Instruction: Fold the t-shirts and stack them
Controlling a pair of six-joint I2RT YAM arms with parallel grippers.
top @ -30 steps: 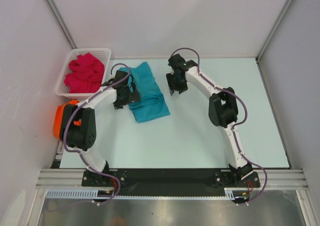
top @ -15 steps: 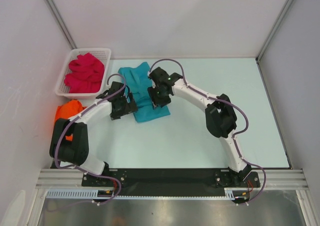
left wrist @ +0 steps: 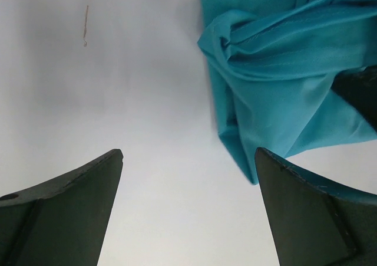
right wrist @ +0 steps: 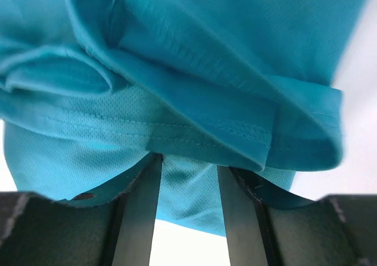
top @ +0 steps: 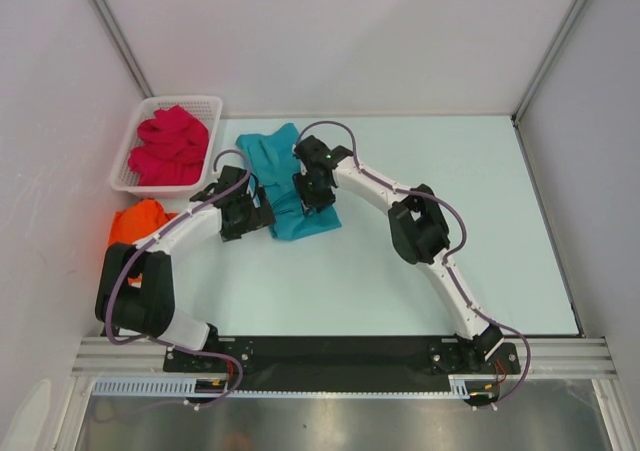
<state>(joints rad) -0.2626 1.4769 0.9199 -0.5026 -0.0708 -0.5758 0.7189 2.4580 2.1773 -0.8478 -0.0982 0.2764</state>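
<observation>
Teal-blue t-shirt [top: 278, 161]: on the table [top: 450, 201], left of centre, folded into a rough rectangle with rumpled edges. Probably mid-fold, not finished.
Crimson-pink t-shirt [top: 170, 143]: bunched in the white lattice basket [top: 186, 99] at far left, not yet folded.
Orange t-shirt [top: 135, 221]: crumpled heap on the table just in front of the basket, partly behind the left arm. Probably queued, judging by the layout; no stack yet.

Left gripper [left wrist: 188, 160]: jaws spread wide, holding nothing, touching nothing. Hovers over bare table just beside the teal shirt's near-left corner. Likely parked there to take or pin that edge.

Right gripper [right wrist: 187, 173]: down on the shirt's right half, fingers [right wrist: 141, 207] at a middling gap, astride a doubled hem, cloth filling the gap. Cannot tell whether biting or only straddling. Presumably set there to lift that fold for the next crease.
</observation>
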